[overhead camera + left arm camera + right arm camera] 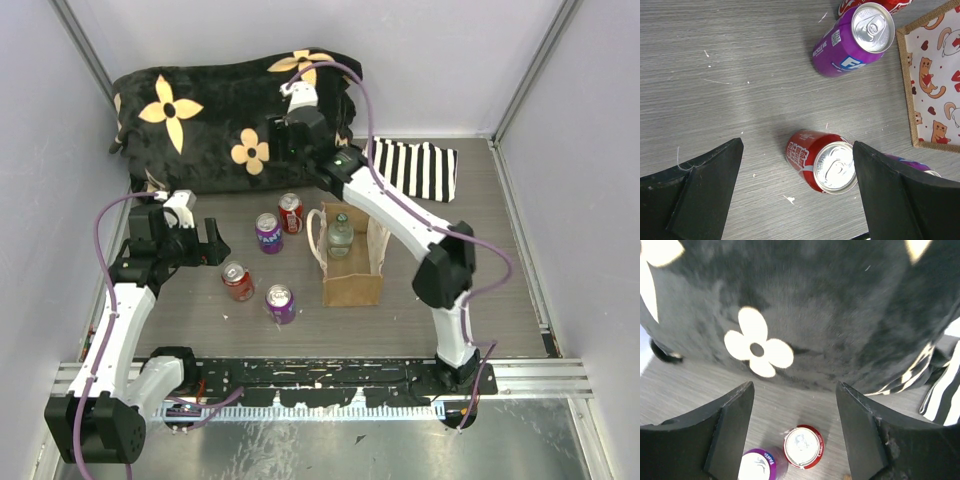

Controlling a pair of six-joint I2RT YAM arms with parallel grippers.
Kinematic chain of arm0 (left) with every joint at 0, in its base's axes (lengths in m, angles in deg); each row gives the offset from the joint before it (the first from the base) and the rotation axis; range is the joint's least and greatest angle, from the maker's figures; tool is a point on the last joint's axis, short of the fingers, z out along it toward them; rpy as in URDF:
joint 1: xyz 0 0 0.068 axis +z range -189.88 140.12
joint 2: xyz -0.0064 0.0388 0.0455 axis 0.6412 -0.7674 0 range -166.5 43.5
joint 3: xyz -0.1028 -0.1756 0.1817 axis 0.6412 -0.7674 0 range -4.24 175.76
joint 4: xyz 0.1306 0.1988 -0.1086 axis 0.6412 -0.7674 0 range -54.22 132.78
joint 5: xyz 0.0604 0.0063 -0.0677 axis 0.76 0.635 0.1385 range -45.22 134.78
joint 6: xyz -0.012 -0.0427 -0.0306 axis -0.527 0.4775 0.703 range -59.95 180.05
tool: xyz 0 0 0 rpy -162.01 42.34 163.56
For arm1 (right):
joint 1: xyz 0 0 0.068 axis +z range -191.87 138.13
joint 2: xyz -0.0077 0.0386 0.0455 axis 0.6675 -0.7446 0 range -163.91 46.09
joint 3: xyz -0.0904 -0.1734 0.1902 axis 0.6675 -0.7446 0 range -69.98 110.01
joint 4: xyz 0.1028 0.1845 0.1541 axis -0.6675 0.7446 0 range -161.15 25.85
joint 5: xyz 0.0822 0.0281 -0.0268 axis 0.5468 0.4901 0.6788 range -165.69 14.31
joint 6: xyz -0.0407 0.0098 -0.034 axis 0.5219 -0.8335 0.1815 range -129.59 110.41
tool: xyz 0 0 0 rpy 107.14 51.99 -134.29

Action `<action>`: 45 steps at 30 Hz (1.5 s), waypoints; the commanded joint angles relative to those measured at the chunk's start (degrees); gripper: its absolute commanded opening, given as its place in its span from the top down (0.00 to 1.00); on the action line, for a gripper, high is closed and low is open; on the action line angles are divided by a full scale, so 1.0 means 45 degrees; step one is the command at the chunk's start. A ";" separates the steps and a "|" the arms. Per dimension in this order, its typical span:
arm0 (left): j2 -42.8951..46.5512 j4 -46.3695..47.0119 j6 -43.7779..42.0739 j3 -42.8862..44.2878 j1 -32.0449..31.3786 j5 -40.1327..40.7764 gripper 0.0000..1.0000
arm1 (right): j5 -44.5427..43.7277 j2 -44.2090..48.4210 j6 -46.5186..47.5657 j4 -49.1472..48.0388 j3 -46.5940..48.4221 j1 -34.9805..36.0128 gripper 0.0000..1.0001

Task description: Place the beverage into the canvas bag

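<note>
Top view. Bag: a small boxy tan-brown tote with cream loop handles, standing upright with its mouth up. One clear bottle stands inside it. Four cans, all upright on the table left of the bag:
- A red can and a purple can by the bag's far-left corner.
- A second red can and a second purple can off its near-left corner.

One black blanket with yellow flowers lies behind the bag. One striped cloth lies behind it to the right.

Left wrist view. Left claw is wide and empty, hanging over the second red can left of the bag. That can's white lettering is unreadable. The purple can reads "RECYCLE ME" and "FA". The bag's lining is white, printed with cats and hearts.

Right wrist view. Right claw has its jaws apart and holds nothing, over the blanket's front edge, behind-left of the bag. Below it are one red can and one purple can, the purple one marked "FANTA".
</note>
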 commanded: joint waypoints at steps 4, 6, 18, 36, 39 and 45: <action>0.0422 -0.0060 -0.0099 0.0096 -0.0033 -0.0169 0.02 | 0.1594 -0.3176 -0.0563 0.4562 0.3905 -0.0005 0.29; 0.0447 -0.0060 -0.0128 0.0054 -0.0033 -0.0159 0.02 | 0.2261 -0.3463 -0.0628 0.4812 0.3927 -0.0009 0.29; 0.0426 -0.0061 -0.0119 0.0050 -0.0033 -0.0224 0.02 | 0.2500 -0.4485 -0.0550 0.5866 0.3411 -0.0071 0.28; 0.0404 0.0010 -0.0084 -0.0078 -0.0033 -0.0236 0.02 | 0.2570 -0.4944 -0.0635 0.6774 0.3183 -0.0105 0.28; 0.0384 0.0016 -0.0085 -0.0047 -0.0033 -0.0250 0.02 | 0.2697 -0.5051 -0.0615 0.7007 0.3260 -0.0110 0.25; 0.0446 0.0008 -0.0085 -0.0087 -0.0033 -0.0255 0.02 | 0.2858 -0.5198 -0.0545 0.7300 0.3171 -0.0134 0.21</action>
